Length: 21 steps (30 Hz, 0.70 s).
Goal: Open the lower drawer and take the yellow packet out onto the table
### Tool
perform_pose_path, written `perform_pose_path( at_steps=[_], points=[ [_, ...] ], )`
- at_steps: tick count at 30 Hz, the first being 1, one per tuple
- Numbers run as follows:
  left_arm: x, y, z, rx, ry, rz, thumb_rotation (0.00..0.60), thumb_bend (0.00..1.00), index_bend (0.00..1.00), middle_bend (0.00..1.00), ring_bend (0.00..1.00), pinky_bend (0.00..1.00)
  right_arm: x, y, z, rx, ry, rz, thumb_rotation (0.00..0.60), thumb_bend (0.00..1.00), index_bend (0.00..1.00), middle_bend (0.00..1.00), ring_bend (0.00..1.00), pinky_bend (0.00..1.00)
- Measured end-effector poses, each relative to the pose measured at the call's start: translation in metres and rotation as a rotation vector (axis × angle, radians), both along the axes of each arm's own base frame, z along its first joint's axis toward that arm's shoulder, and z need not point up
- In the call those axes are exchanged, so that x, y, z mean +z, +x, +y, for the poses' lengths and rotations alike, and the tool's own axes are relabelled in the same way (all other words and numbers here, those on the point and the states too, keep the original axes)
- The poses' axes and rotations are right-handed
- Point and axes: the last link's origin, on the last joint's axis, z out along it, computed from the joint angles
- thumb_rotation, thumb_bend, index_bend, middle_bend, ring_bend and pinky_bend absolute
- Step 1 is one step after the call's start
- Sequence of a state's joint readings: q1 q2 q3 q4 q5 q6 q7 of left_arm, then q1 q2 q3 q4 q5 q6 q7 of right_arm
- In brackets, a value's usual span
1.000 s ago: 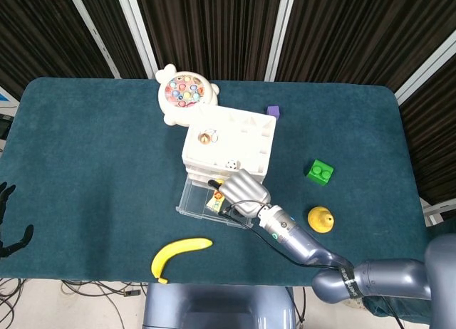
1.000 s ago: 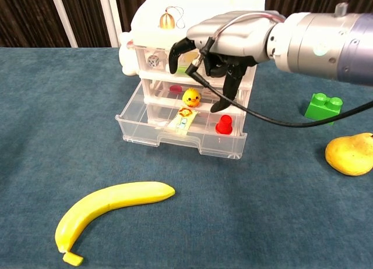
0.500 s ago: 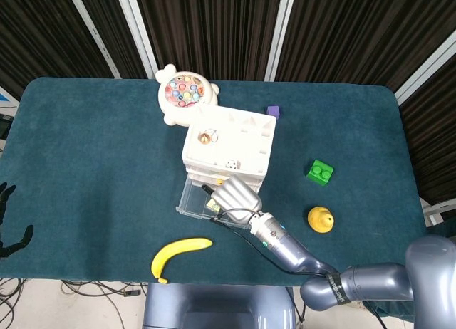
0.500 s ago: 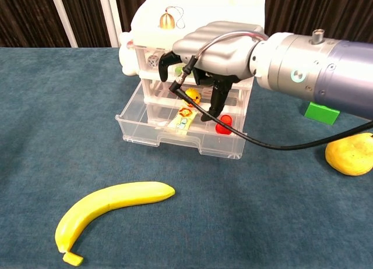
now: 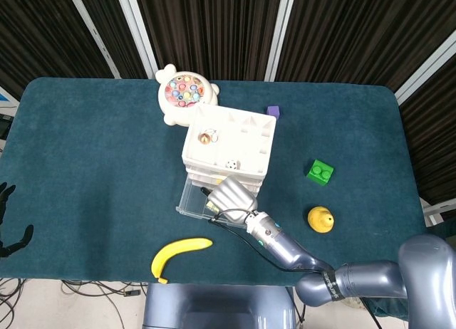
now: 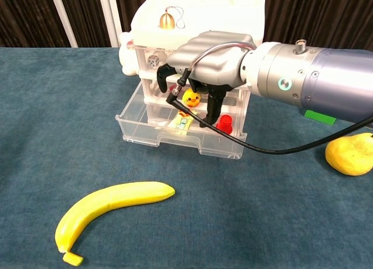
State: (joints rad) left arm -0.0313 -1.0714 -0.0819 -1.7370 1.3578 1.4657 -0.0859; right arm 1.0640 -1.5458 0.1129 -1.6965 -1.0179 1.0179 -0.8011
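The white drawer unit (image 5: pixel 228 140) stands mid-table with its clear lower drawer (image 6: pixel 175 142) pulled out toward me. In that drawer lie the yellow packet (image 6: pixel 182 123), a small yellow duck (image 6: pixel 190 97) and a red piece (image 6: pixel 225 124). My right hand (image 6: pixel 213 59) hovers over the drawer with its fingers pointing nearly level above it, and I see no grip on the packet. From above, the right hand (image 5: pixel 231 194) hides most of the drawer. Only the dark fingertips of my left hand (image 5: pixel 7 222) show at the table's left edge, spread and holding nothing.
A banana (image 6: pixel 113 208) lies in front of the drawer, near the table's front edge. A yellow pear-shaped toy (image 6: pixel 349 154) and a green brick (image 5: pixel 319 171) sit to the right. A round fishing-game toy (image 5: pixel 187 92) and a purple cube (image 5: pixel 273 110) are behind the unit.
My right hand has moved left and down over the open drawer, and its fingers are still above it. The left hand has not moved.
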Motion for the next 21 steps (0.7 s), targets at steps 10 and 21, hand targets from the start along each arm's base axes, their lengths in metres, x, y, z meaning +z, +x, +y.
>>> perform_pose_path(
  at_steps=[10, 21],
  points=[
    [0.0, 0.0, 0.0, 0.002, -0.001, -0.002, 0.6, 0.36, 0.05, 0.0, 0.0, 0.0, -0.008, 0.001, -0.003, 0.037, -0.01, 0.036, 0.6, 0.19, 0.35, 1.0, 1.0, 1.0],
    [0.0, 0.0, 0.0, 0.004, -0.004, -0.003, 0.6, 0.36, 0.05, 0.0, 0.0, 0.01, -0.015, 0.0, -0.006, 0.094, -0.023, 0.101, 0.6, 0.19, 0.36, 1.0, 1.0, 1.0]
  ],
)
